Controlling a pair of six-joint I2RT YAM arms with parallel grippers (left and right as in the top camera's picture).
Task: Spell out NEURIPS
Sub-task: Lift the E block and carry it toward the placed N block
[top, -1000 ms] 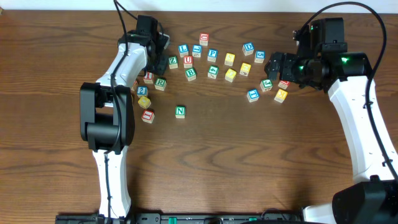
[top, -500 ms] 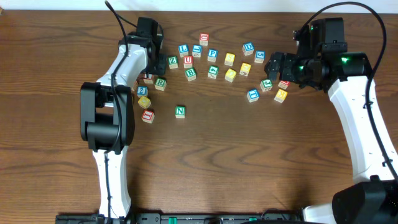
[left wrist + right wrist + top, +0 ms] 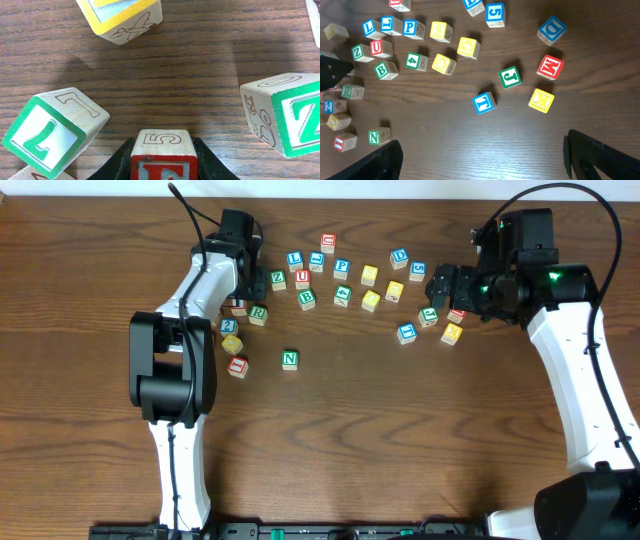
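Note:
My left gripper [image 3: 162,164] is shut on a red E cube [image 3: 162,152], one black jaw against each side of it. Its wooden top face shows a 5. From overhead the left gripper [image 3: 250,262] covers that cube at the left end of the scattered cubes. The green N cube [image 3: 290,360] sits alone nearer the front. The green R [image 3: 258,313], red U [image 3: 302,277], blue P [image 3: 342,268] and red I [image 3: 237,366] lie loose around it. My right gripper [image 3: 485,160] is open high over the table, by the right-hand cubes.
A green Z cube [image 3: 290,117], a green 7 cube [image 3: 45,132] and a yellow cube [image 3: 125,15] lie close around the left gripper. Near the right gripper [image 3: 440,285] are a red M [image 3: 550,67], a yellow K [image 3: 541,100], a green J [image 3: 510,77] and a blue cube [image 3: 484,102].
The left gripper head has shifted slightly at the cube cluster. The loose cubes and the right arm have not moved.

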